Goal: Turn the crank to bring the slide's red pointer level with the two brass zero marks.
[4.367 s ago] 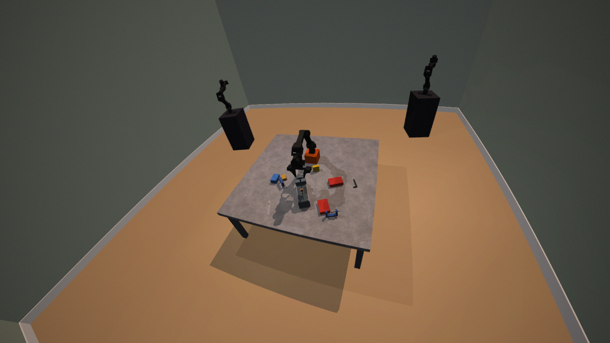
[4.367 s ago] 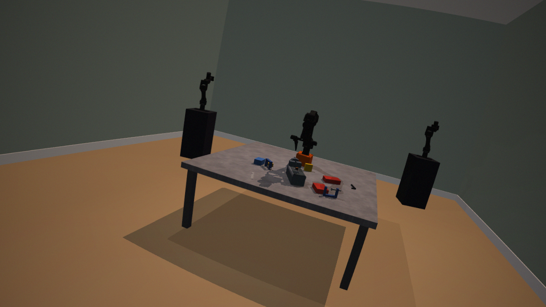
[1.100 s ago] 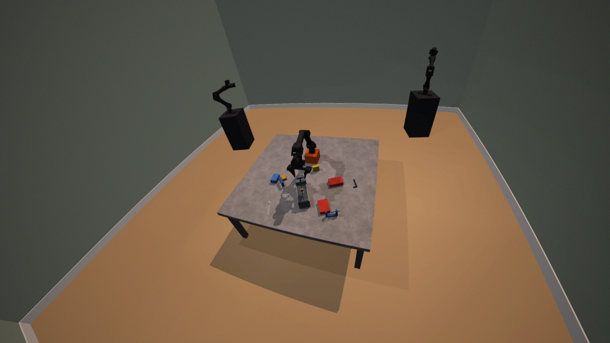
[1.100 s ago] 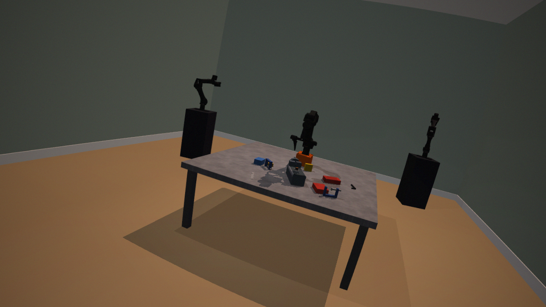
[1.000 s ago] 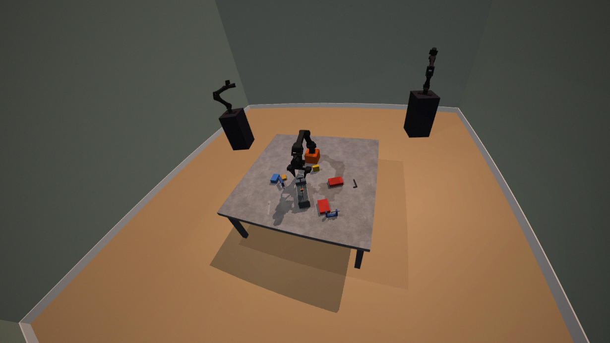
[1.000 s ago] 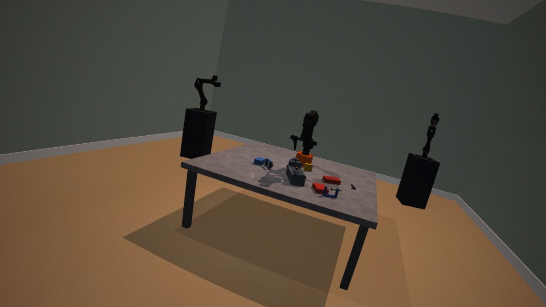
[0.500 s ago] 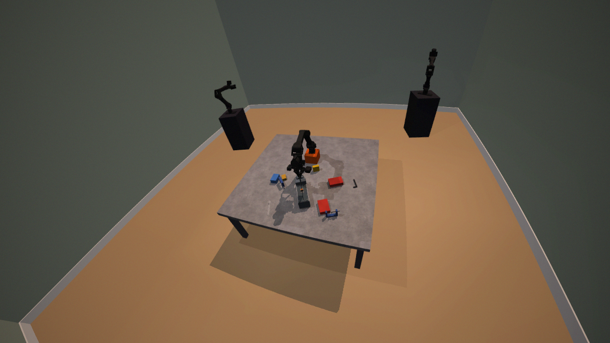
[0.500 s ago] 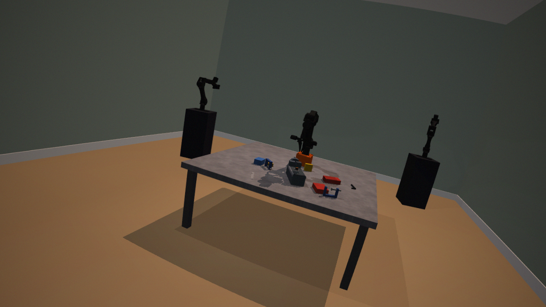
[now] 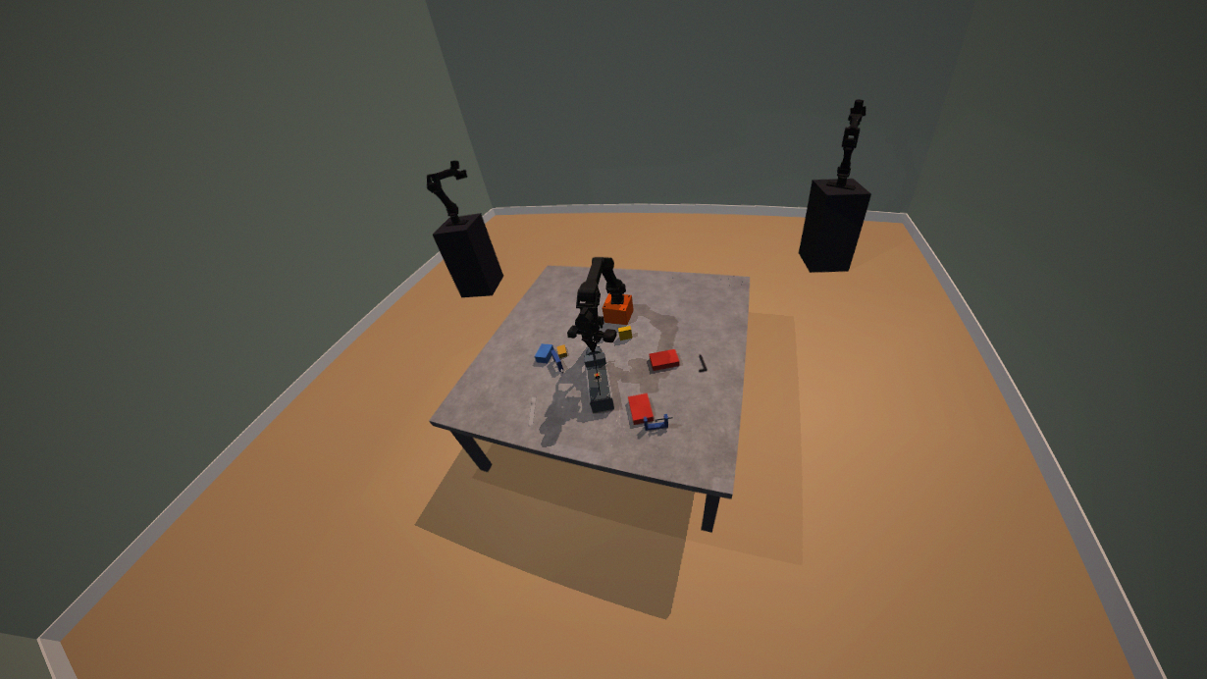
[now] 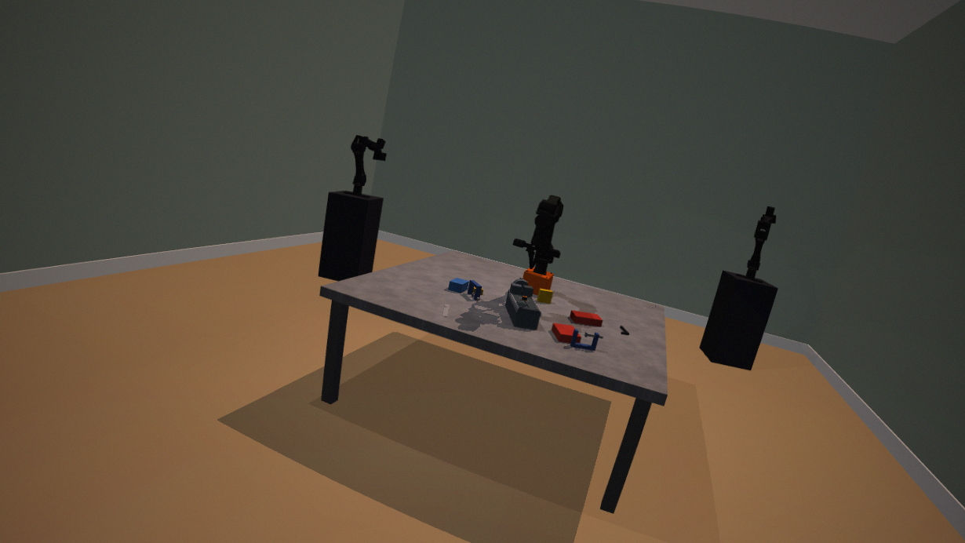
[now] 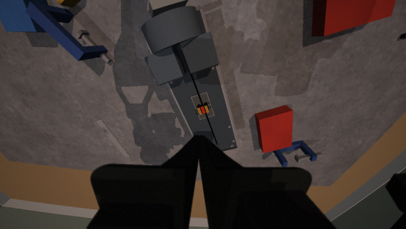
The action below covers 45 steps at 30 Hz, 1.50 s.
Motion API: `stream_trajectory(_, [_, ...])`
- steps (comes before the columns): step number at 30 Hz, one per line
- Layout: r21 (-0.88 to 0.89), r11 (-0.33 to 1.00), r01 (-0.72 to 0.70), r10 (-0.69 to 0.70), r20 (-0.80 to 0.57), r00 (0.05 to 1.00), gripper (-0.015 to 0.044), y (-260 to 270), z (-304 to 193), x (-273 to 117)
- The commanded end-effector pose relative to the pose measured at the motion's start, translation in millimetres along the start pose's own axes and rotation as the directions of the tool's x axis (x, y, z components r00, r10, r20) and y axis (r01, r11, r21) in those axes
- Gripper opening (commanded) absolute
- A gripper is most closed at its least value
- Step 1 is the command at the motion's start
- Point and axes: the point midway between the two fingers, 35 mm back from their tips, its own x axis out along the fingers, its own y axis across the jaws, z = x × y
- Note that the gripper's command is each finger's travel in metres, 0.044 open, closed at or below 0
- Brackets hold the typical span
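The grey machine [image 9: 601, 404] [image 10: 526, 315] [image 11: 219, 110] stands on the table, with a rounded drum [image 11: 175, 30] at one end. In the wrist view, its small red pointer [image 11: 203, 110] sits between two brass marks, the left mark [image 11: 199, 111] and the right mark [image 11: 207, 108]. It looks about level with them; exact alignment is too small to tell. My gripper [image 11: 198, 139] [image 9: 593, 348] is shut and empty, fingertips together, above the machine. No crank handle is between the fingers. The handle cannot be made out clearly; a pale block [image 11: 168, 3] is cut off behind the drum.
Red blocks [image 11: 276, 130] [image 9: 663, 359] lie right of the machine, with a blue clamp [image 11: 301, 145] [image 9: 656, 424] beside the nearer one. A blue block [image 9: 544, 352] and another blue clamp [image 11: 63, 36] lie left. A yellow block [image 9: 624, 333] is near the orange arm base [image 9: 617, 310].
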Motion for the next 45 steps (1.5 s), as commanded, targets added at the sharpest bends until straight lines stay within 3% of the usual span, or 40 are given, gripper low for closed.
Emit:
stream_trajectory(1, [0.0, 1.0, 0.0, 0.0, 0.0, 1.0, 0.0, 0.0, 0.0, 0.0])
stream_trajectory(18, [0.0, 1.0, 0.0, 0.0, 0.0, 1.0, 0.044, 0.0, 0.0, 0.0])
stream_trajectory(19, [0.0, 1.0, 0.0, 0.0, 0.0, 1.0, 0.044, 0.0, 0.0, 0.0])
stream_trajectory(36, [0.0, 1.0, 0.0, 0.0, 0.0, 1.0, 0.0, 0.0, 0.0, 0.0])
stream_trajectory(45, [0.0, 1.0, -0.001, 0.001, 0.0, 1.0, 0.0, 0.1, 0.0, 0.0])
